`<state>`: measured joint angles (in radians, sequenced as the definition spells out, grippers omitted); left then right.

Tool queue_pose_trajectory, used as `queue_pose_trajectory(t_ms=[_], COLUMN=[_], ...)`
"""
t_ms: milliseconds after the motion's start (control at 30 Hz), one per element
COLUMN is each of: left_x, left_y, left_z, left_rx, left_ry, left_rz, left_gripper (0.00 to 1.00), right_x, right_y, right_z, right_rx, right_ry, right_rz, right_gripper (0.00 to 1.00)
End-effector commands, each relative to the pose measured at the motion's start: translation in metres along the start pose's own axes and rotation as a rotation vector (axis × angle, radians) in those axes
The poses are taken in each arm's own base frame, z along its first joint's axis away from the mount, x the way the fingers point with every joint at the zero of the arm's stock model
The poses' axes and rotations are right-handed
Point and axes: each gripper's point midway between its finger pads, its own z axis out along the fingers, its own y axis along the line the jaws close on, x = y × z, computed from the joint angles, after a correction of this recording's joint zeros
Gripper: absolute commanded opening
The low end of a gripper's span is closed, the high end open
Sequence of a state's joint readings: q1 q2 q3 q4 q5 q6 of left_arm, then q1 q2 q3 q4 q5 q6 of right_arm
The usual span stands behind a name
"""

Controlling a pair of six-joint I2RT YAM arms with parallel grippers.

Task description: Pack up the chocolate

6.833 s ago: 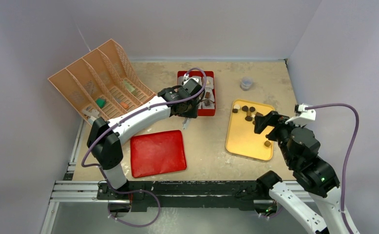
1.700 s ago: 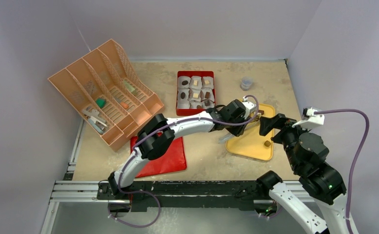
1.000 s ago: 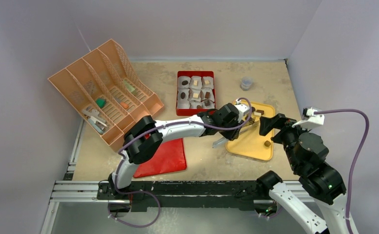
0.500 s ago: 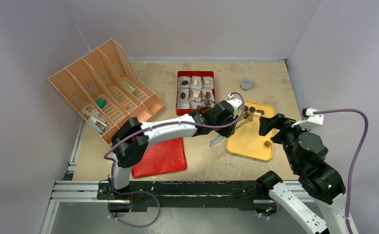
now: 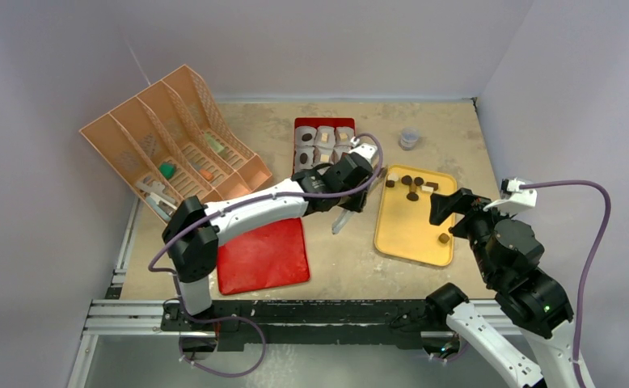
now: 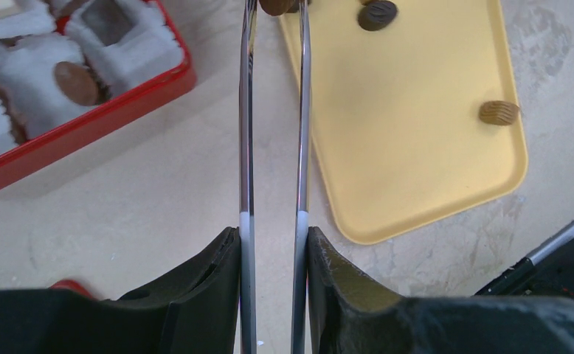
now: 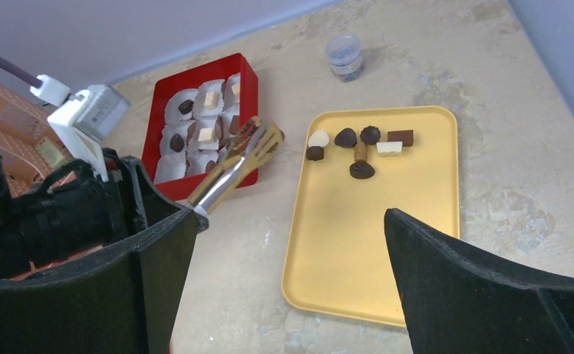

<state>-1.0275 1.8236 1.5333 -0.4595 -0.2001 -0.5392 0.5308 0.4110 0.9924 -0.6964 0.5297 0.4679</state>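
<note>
**Tongs (image 5: 340, 221) hold a brown chocolate piece (image 6: 275, 6) between box and tray**

From above, the left gripper (image 5: 352, 198) is clamped on the tongs, whose tips sit between the red box (image 5: 297, 129) and the yellow tray (image 5: 408, 234). Loose chocolates (image 5: 412, 195) cluster at the tray's far end, and one lies apart near the right gripper (image 5: 454, 212). The left wrist view shows the tongs' blades pinched on the chocolate piece at the frame's top edge. Other pieces sit in white paper cups (image 6: 18, 63) inside the box. In the right wrist view, that gripper's jaws stand wide apart above the tray, holding nothing.
</note>
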Motion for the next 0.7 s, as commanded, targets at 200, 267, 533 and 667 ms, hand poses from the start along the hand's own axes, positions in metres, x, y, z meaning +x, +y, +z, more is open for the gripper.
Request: queue_pose_trajectory(t_ms=[200, 267, 533, 667], left_x=[-0.05, -0.05, -0.041, -0.033], left_y=[0.064, 0.077, 0.113, 0.125], left_z=[-0.05, -0.055, -0.072, -0.078], left_rx=[-0.138, -0.175, -0.301, -0.347], left_ry=[-0.123, -0.121, -0.094, -0.074], left_rz=[-0.197, -0.214, -0.268, -0.28], left_gripper=[0.21, 0.21, 0.21, 0.21], right_x=[-0.006, -0.005, -0.003, -0.001], right_y=[0.008, 0.008, 0.009, 0.01], right_z=[0.006, 0.007, 0.009, 0.01], right_rx=[-0.017, -0.016, -0.019, -0.02], right_ry=[-0.019, -0.019, -0.013, -0.009], right_rz=[0.005, 0.005, 0.006, 0.005], right_gripper=[0.99, 0.99, 0.99, 0.99])
